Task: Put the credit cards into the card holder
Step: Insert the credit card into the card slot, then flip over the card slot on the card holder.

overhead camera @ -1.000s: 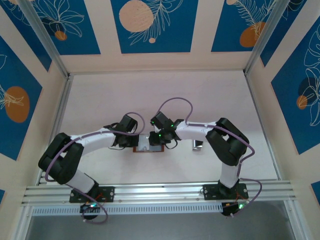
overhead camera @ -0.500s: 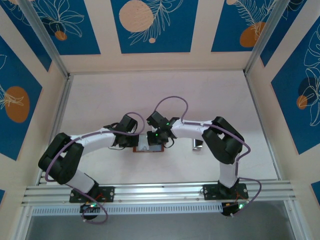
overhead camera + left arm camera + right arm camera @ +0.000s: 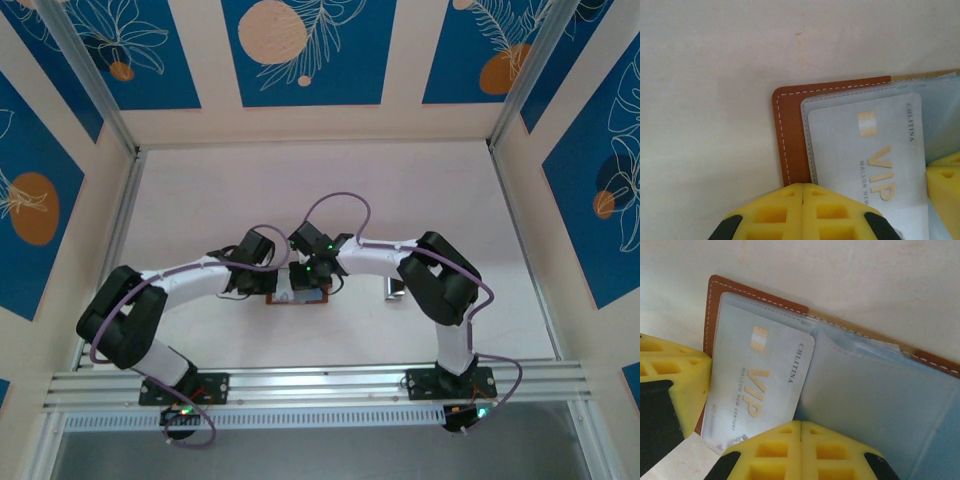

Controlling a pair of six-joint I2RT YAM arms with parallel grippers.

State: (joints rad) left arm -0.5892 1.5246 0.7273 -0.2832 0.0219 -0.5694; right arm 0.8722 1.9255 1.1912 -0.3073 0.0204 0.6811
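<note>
Pale table (image 3: pixel 715 75) under open card holder (image 3: pixel 790 140); credit card (image 3: pixel 865 160) light, stiff, slick, likely best pushed at 6 o'clock edge; left claw (image 3: pixel 802 195), right claw (image 3: pixel 801 432) both pressed together

1 credit card (image 3: pixel 760 385) lies on the left half of the card holder (image 3: pixel 715 295).

Leather of the card holder (image 3: pixel 790 145): tan-brown, with white dashed stitching along the edge just past the pads (image 3: pixel 775 215) of the left gripper (image 3: pixel 803 190). Its inner pockets (image 3: pixel 875 390) are pale bluish-grey and translucent. Between the two grippers' pads, the credit card (image 3: pixel 865 155): silver-grey, gold striped chip, gold "VIP", small dark print. Both the left and the right gripper (image 3: pixel 801 426) have bright yellow, grid-moulded pads on black backing. The tabletop (image 3: pixel 715 75) is off-white. The arms (image 3: pixel 190 275) are white with black joints and purple cables (image 3: pixel 340 197). The walls (image 3: pixel 330 60) are cream with blue panels — orange discs, white leaf outlines.
</note>
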